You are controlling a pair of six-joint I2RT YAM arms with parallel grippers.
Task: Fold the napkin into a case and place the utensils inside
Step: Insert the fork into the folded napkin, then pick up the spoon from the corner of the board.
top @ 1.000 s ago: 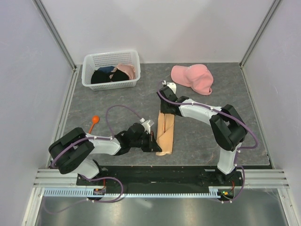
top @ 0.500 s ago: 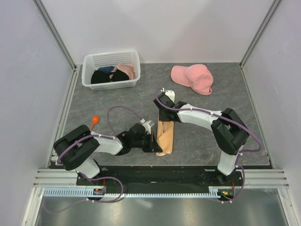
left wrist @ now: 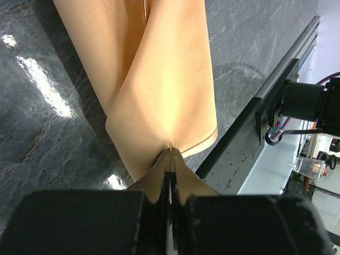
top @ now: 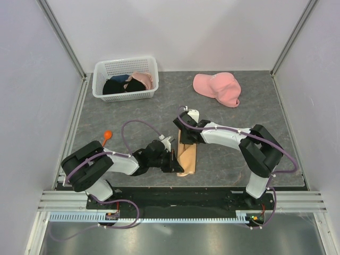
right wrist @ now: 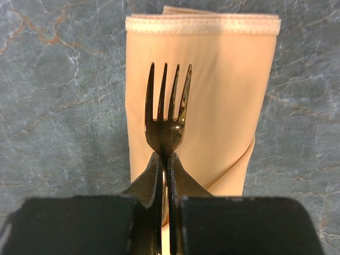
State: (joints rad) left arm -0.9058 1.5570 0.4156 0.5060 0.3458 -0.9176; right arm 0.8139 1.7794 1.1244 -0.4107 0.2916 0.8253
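On the grey tabletop (top: 133, 111), the folded peach napkin (top: 187, 155) lay near the middle, its near end pinched between the closed left fingers (left wrist: 158, 178), while the right fingers (right wrist: 150, 180), clamped tight, gripped a fork (right wrist: 167, 114) above it.

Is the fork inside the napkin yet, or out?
Partly in. The fork, gripped by the right end effector, shows all its tines bare over the folded napkin; no cloth covers them.
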